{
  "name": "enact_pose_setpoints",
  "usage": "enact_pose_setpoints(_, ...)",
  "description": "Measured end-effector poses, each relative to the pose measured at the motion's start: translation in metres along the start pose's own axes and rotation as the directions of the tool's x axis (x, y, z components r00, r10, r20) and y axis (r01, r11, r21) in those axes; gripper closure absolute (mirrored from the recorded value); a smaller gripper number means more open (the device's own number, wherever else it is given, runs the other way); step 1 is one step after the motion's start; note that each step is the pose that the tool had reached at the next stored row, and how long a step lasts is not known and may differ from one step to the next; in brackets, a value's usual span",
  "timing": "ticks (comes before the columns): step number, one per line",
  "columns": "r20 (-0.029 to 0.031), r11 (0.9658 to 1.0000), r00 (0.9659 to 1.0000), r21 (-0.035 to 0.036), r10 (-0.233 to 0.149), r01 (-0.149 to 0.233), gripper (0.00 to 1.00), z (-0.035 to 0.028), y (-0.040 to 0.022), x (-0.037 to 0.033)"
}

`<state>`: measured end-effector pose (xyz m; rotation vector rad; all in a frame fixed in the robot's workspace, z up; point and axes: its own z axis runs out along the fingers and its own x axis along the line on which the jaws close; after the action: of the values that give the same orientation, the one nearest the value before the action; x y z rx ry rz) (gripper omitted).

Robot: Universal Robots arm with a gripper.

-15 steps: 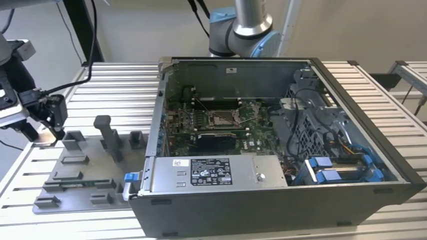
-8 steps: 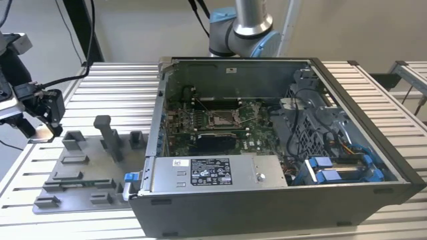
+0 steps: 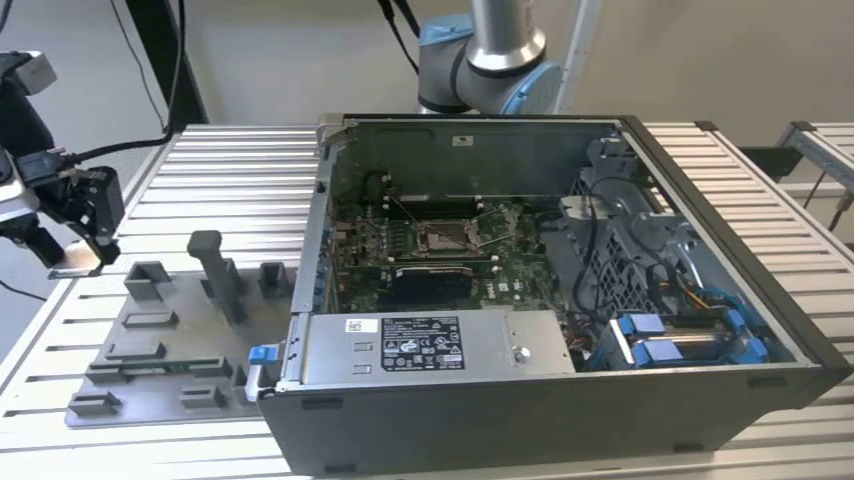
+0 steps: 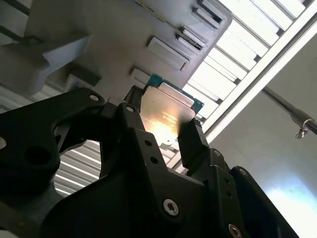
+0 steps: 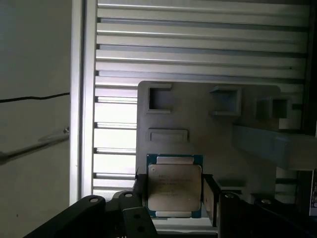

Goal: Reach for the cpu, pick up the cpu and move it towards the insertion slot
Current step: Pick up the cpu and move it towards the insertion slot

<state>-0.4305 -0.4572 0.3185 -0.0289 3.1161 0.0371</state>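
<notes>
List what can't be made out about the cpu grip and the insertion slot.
- cpu: one edge is hidden behind the body of the gripper, in both wrist views.
- insertion slot: in the exterior view, too small to tell its lever's position.
- arm: its wrist end is cut off by the exterior view's left edge.

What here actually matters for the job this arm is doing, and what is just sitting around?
Part of the job:
- the cpu, clamped in the gripper
- the insertion slot, on the board inside the open computer case

Just lying about:
- grey fixture plate with its blocks
- slatted table
- power supply
- blue drive clips
</notes>
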Motion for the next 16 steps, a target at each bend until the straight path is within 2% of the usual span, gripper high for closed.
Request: enact_pose_setpoints(16,0.0000,1.0000,1.0000,0.0000,0.000,0.000,1.00,-0.0276,0.0007,-0.0007)
